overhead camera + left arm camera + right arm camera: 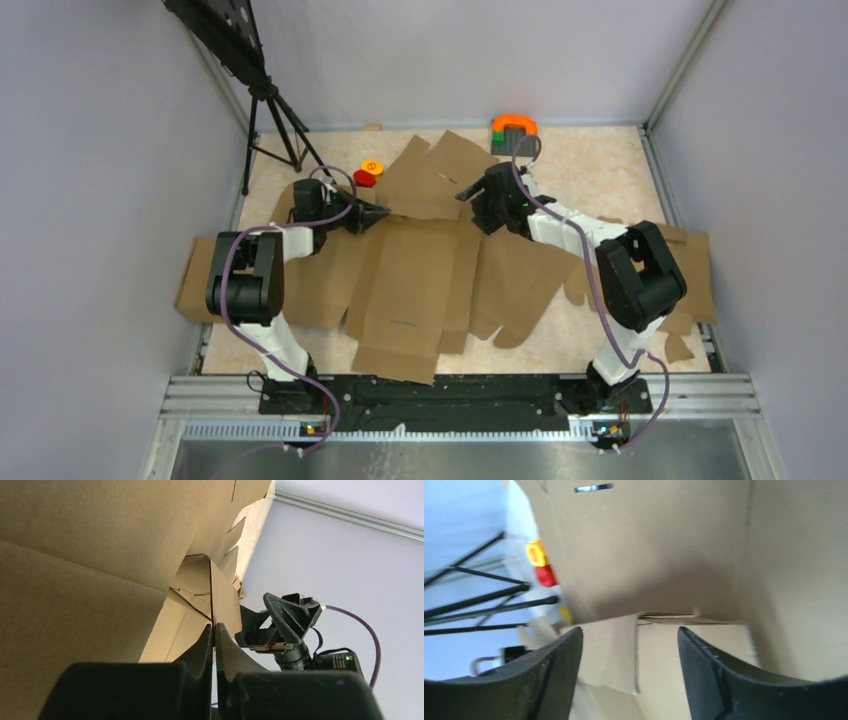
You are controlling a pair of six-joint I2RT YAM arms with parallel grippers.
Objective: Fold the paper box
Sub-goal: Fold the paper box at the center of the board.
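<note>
The paper box (pixel 410 275) is a large brown die-cut sheet lying mostly flat mid-table, its far panel (pixel 440 175) raised. My left gripper (pixel 380 214) is at the raised panel's left end. In the left wrist view its jaws (pixel 214 630) are shut, with a thin cardboard edge (pixel 212 595) running in between the tips. My right gripper (pixel 468 190) hovers at the panel's right end. In the right wrist view it (pixel 630 647) stands open, and between its fingers shows only cardboard (pixel 659 550) farther off. The right gripper (pixel 285 622) also shows in the left wrist view.
A red and yellow button pair (pixel 368 174) sits left of the raised panel, also in the right wrist view (pixel 540 564). An orange-green block (pixel 514 130) is at the back. A black tripod (pixel 270 110) stands far left. More cardboard lies at left (pixel 200 285) and right (pixel 700 270).
</note>
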